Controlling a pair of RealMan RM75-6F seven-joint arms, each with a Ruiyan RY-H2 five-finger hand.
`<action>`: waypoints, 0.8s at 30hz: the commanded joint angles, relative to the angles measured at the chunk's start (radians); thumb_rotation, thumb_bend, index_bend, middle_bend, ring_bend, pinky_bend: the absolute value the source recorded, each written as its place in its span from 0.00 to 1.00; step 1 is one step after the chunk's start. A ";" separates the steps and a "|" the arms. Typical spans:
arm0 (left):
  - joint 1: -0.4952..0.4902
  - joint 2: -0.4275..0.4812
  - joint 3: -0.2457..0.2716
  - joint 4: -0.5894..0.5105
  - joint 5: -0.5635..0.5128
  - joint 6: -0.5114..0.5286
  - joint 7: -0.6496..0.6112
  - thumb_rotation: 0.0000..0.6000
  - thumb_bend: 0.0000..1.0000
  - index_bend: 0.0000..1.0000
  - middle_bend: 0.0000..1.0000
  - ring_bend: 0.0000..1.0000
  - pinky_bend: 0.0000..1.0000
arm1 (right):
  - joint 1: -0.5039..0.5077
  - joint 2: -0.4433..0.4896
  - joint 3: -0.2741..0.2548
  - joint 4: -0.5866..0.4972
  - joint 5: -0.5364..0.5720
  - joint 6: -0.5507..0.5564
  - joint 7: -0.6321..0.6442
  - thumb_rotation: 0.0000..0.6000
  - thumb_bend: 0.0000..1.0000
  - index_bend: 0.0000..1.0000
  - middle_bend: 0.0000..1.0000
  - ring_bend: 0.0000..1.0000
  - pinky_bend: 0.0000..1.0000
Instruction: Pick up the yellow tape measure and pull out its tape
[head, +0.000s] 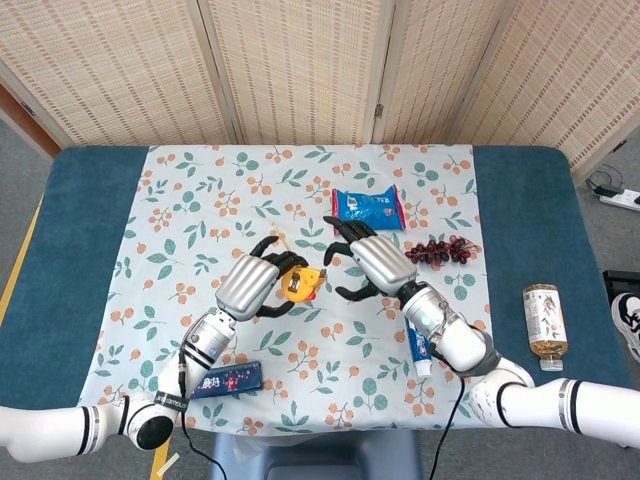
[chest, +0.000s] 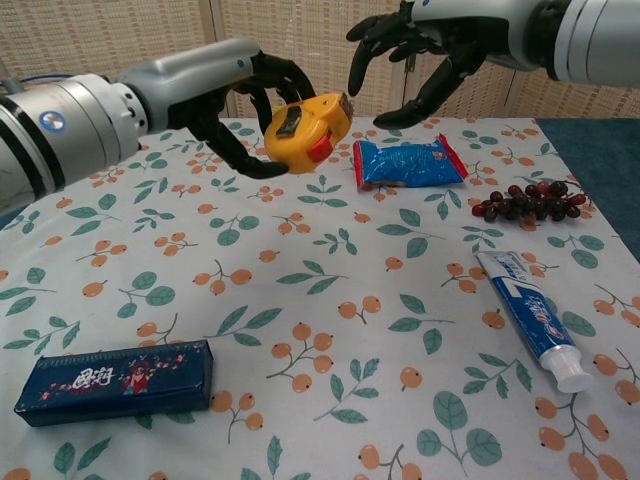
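My left hand (head: 262, 284) (chest: 237, 105) grips the yellow tape measure (head: 301, 284) (chest: 305, 134) and holds it in the air above the middle of the flowered cloth. The measure has a red button and a dark clip on top. No tape shows outside its case. My right hand (head: 368, 262) (chest: 415, 50) hovers just to the right of the measure, fingers spread and curved toward it, holding nothing. A small gap separates its fingertips from the case.
On the cloth (chest: 320, 300) lie a blue snack bag (head: 368, 207) (chest: 410, 163), dark grapes (head: 438, 250) (chest: 525, 201), a toothpaste tube (head: 419, 347) (chest: 530, 318) and a dark blue box (head: 222, 380) (chest: 112, 380). A bottle (head: 543, 320) lies on the blue table at the right.
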 joint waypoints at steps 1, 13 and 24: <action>-0.004 -0.005 0.000 0.000 -0.002 0.002 0.005 1.00 0.38 0.58 0.52 0.44 0.13 | 0.005 -0.005 -0.001 0.003 0.006 0.002 0.003 1.00 0.32 0.43 0.01 0.01 0.00; -0.017 -0.021 -0.005 0.007 -0.013 0.006 0.016 1.00 0.38 0.58 0.53 0.44 0.13 | 0.023 -0.017 -0.016 0.016 0.026 -0.007 0.016 1.00 0.32 0.45 0.03 0.02 0.00; -0.021 -0.022 -0.006 0.020 -0.032 0.002 0.012 1.00 0.39 0.58 0.53 0.44 0.13 | 0.022 -0.012 -0.028 0.017 0.021 0.002 0.030 1.00 0.32 0.52 0.07 0.04 0.00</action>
